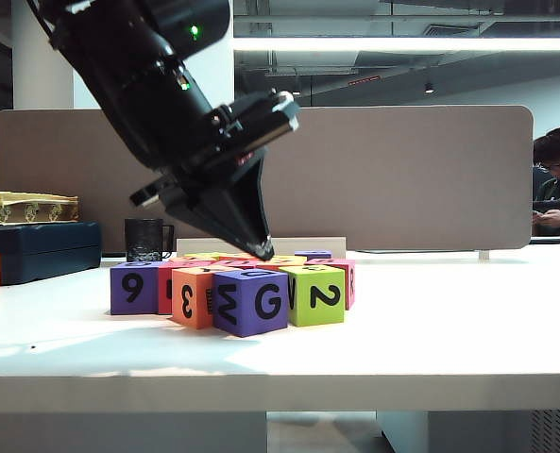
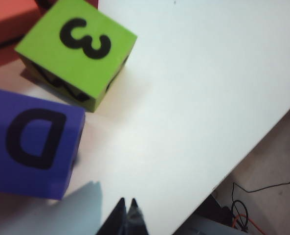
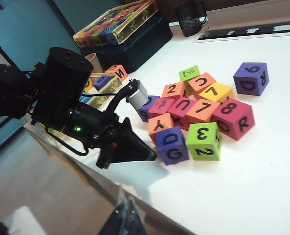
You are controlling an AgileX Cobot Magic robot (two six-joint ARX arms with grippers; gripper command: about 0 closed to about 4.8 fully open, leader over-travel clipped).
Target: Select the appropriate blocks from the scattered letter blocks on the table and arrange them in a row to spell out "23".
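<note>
**Spelling "23": nothing placed yet**

No row formed; letter blocks (image 1: 232, 288) lie clustered on the table (image 1: 431, 321). Left gripper (image 1: 261, 247) hovers by the pile's front edge, jaws pinched together, empty. Right gripper (image 3: 127, 215) hangs off the table's near corner, jaws seemingly together, holding nothing. Exterior view shows lime green block (image 1: 316, 294) "2" and orange block (image 1: 194, 296) "3", purple cube (image 1: 251, 302) between. Left wrist view reveals a "3" atop the green one.

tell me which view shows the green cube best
The right wrist view: the green cube is whole there, its "3" and "2" faces readable among its neighbours. The left wrist view shows it close, "3" face up, beyond the shut left pincer. The exterior view shows mainly its "2" face.
</note>
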